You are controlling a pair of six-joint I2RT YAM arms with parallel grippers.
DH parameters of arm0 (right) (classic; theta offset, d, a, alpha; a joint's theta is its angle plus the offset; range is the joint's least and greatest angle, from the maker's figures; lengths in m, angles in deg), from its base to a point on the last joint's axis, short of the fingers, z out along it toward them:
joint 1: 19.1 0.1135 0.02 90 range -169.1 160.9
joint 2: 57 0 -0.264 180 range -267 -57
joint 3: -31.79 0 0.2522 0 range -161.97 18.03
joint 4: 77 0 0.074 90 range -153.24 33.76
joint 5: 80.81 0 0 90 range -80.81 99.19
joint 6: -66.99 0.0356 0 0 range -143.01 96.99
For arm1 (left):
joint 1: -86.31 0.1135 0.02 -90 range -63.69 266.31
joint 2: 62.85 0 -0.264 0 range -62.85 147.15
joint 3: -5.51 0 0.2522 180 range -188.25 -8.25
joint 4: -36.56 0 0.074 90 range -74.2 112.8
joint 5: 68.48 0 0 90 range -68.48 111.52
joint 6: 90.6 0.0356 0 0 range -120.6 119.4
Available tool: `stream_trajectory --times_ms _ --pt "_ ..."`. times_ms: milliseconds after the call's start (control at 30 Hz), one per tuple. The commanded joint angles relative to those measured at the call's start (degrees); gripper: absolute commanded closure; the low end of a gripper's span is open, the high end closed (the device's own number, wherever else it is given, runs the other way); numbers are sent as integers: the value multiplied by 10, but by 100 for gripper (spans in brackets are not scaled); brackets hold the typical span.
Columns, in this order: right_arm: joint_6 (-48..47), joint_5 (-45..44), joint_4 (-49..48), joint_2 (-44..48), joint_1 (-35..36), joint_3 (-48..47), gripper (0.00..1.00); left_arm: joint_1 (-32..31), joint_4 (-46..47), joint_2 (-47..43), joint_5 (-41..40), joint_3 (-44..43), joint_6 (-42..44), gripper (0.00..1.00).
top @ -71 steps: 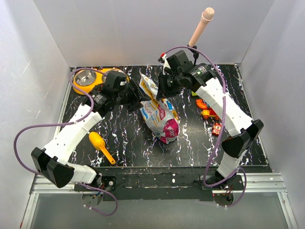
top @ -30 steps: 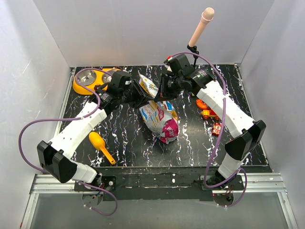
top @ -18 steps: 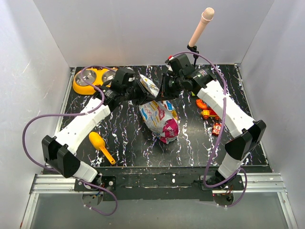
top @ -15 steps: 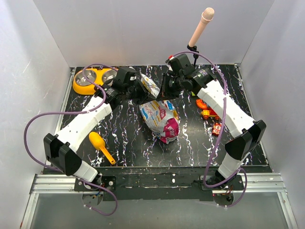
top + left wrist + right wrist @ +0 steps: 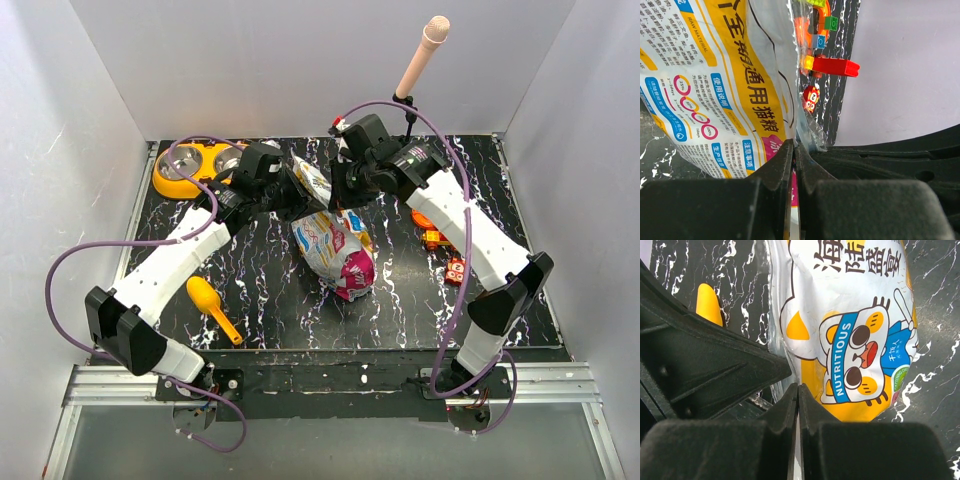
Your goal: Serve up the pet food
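Observation:
The printed pet food bag lies in the middle of the black table, its top end raised toward the back. The pet food itself is hidden inside the bag. My left gripper is shut on the bag's top edge from the left; in the left wrist view its fingertips pinch the film beside the yellow printed panel. My right gripper holds the same top edge from the right. In the right wrist view its jaws are shut on the bag edge, next to the cartoon cat.
An orange double bowl stands at the back left. A yellow scoop lies at the front left. Colourful toy bricks sit at the right, behind my right arm. A pink-tipped rod stands at the back wall.
My left gripper moved right to the bag's top and shut on it. The right gripper is in about the same place, still at the bag's top edge.

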Motion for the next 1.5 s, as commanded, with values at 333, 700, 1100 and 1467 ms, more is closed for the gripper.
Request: stream_trajectory --times_ms 333,700,1100,1467 --pt "-67 -36 -20 -12 43 20 72 1 15 -30 5 -11 -11 100" --pt "22 -401 85 4 47 -29 99 1 -186 -45 -67 -48 -11 100" --pt "33 -137 32 51 60 -53 99 1 -136 -88 -39 -39 -21 89" --pt "41 -123 71 42 77 -60 99 1 -126 -46 -56 -46 10 59"
